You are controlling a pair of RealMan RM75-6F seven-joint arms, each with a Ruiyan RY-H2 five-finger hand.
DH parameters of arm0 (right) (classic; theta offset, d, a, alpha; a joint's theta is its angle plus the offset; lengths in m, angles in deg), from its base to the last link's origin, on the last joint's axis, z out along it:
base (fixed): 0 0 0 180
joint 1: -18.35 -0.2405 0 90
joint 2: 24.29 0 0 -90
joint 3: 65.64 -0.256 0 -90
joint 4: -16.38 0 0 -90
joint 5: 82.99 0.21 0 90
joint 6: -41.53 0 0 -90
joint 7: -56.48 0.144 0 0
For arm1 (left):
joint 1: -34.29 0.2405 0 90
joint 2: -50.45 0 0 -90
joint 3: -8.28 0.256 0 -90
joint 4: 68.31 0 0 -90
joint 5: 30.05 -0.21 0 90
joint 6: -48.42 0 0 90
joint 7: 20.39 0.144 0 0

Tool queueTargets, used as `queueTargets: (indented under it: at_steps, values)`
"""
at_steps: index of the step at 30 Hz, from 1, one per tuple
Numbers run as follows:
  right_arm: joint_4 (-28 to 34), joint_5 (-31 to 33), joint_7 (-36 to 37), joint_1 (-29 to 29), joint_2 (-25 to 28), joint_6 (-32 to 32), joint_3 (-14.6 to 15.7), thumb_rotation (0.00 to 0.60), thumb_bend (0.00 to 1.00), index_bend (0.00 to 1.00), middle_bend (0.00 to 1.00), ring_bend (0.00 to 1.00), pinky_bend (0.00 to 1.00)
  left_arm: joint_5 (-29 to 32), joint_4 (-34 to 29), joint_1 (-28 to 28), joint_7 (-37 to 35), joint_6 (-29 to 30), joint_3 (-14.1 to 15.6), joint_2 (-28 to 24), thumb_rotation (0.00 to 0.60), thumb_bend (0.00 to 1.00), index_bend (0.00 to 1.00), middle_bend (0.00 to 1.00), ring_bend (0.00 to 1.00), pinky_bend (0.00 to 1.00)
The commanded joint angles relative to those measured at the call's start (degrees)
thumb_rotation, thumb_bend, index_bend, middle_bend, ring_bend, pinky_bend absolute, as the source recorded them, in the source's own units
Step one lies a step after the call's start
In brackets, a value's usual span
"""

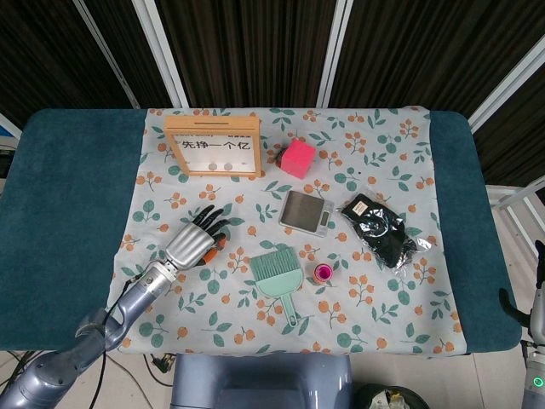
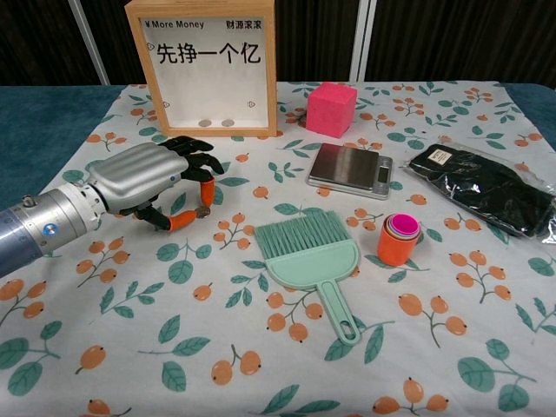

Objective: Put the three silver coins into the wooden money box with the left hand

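Closing on the third silver coin (image 2: 203, 211) is being judged the step in hand. The left robot hand (image 2: 148, 175) is being held low over the floral cloth (image 2: 261, 347) covering the surface, in front of the wooden money box (image 2: 205, 65). Its orange-tipped fingers (image 2: 207, 188) are curled down beside the coin with the thumb tip to the coin's left; whether the coin is being pinched or only touched cannot be told from either view. The coin is lying flat on the cloth, just beside the fingertips. Two silver coins (image 2: 216, 122) are being seen behind the box's clear front, on its floor, so one coin is being judged as left.

For a sound pick, the coin's edge is being recommended as the contact, thumb and one finger being brought together from opposite sides, since a flat coin on soft cloth is being judged prone to sliding or to bunching the fabric. A slow lift is being advised, then a carry to the box's top, where the slot is being shown in the head view.

The right robot hand is being seen only in part, at the right edge of the head view.
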Motion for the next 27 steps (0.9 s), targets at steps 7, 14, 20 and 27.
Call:
queueTargets:
  at_steps: [7, 14, 20, 27]
  values:
    - [-0.04, -0.06, 0.15, 0.04, 0.08, -0.02, 0.01, 0.6, 0.36, 0.03, 0.02, 0.02, 0.0, -0.21, 1.31, -0.44, -0.35, -0.49, 0.0, 0.66, 0.6, 0.39, 0.45, 0.17, 0.0, 0.0]
    - [0.01, 0.04, -0.08, 0.02, 0.04, -0.13, -0.07, 0.6, 0.36, 0.04, 0.02, 0.02, 0.0, -0.38, 1.52, -0.26, -0.52, -0.01, 0.09, 0.75, 0.6, 0.39, 0.47, 0.17, 0.0, 0.0]
    - [0.01, 0.01, -0.09, 0.01, 0.0, -0.17, -0.07, 0.6, 0.36, 0.04, 0.02, 0.02, 0.0, -0.58, 1.69, -0.1, -0.25, 0.11, 0.31, 0.72, 0.6, 0.39, 0.48, 0.17, 0.0, 0.0]
    - [0.06, 0.24, -0.11, 0.04, 0.07, -0.18, -0.18, 0.6, 0.36, 0.03, 0.02, 0.02, 0.0, -0.6, 1.97, -0.19, -0.51, -0.58, 0.42, 0.94, 0.6, 0.39, 0.48, 0.17, 0.0, 0.0]
